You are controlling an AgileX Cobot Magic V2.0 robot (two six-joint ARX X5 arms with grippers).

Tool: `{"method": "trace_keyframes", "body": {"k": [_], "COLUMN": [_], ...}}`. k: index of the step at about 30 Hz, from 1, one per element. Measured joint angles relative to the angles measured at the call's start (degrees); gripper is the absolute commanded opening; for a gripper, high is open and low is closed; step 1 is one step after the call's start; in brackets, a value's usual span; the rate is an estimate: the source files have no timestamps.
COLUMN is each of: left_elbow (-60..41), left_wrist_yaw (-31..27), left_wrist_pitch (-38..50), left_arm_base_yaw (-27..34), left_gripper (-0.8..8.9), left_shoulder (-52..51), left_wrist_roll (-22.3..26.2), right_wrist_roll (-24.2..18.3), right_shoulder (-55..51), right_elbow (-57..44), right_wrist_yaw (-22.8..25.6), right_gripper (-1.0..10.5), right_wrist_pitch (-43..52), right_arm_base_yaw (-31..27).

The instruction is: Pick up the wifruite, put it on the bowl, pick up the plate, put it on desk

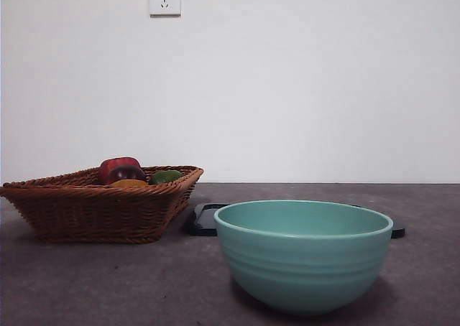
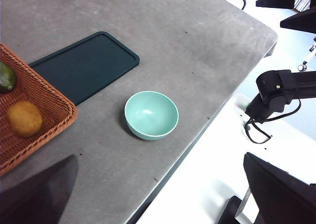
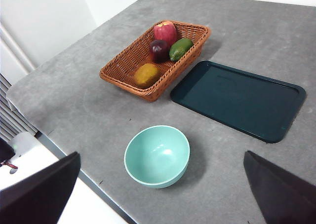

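The orange-brown wifruite (image 3: 146,74) lies in a wicker basket (image 3: 126,71); it also shows in the left wrist view (image 2: 23,118) and only as a sliver in the front view (image 1: 129,184). The pale teal bowl (image 1: 302,254) stands empty on the grey desk (image 1: 86,283), near its front edge (image 2: 150,115) (image 3: 156,156). A dark teal flat plate (image 3: 239,98) lies behind the bowl, beside the basket (image 2: 84,66) (image 1: 205,218). My left gripper (image 2: 160,157) and right gripper (image 3: 162,154) both hang high above the desk, open and empty, out of the front view.
The basket (image 1: 93,207) also holds a red fruit (image 3: 165,31), a dark red fruit (image 3: 158,49) and a green fruit (image 3: 180,48). The desk edge (image 2: 197,135) runs close to the bowl. A black arm part (image 2: 276,91) stands beyond that edge.
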Motion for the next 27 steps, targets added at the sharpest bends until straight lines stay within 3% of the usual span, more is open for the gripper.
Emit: {"method": "trace_keyframes", "body": {"k": [3, 4, 8, 9, 27], "left_elbow": [0.0, 0.0, 0.0, 0.0, 0.0], "left_wrist_yaw": [0.0, 0.0, 0.0, 0.0, 0.0], "left_wrist_pitch": [0.0, 0.0, 0.0, 0.0, 0.39], "left_arm_base_yaw": [0.0, 0.0, 0.0, 0.0, 0.0], "left_gripper": [5.74, 5.07, -0.12, 0.22, 0.19], "left_shoulder": [0.0, 0.0, 0.0, 0.0, 0.0], "left_wrist_roll": [0.04, 0.04, 0.46, 0.46, 0.46], "right_wrist_roll": [0.0, 0.0, 0.2, 0.17, 0.17], "right_shoulder": [0.0, 0.0, 0.0, 0.0, 0.0], "right_elbow": [0.0, 0.0, 0.0, 0.0, 0.0], "right_wrist_yaw": [0.0, 0.0, 0.0, 0.0, 0.0], "right_gripper": [6.1, 5.7, -0.2, 0.2, 0.2], "right_wrist_pitch": [0.87, 1.09, 1.18, 1.18, 2.32], "right_arm_base_yaw": [0.0, 0.0, 0.0, 0.0, 0.0]}}
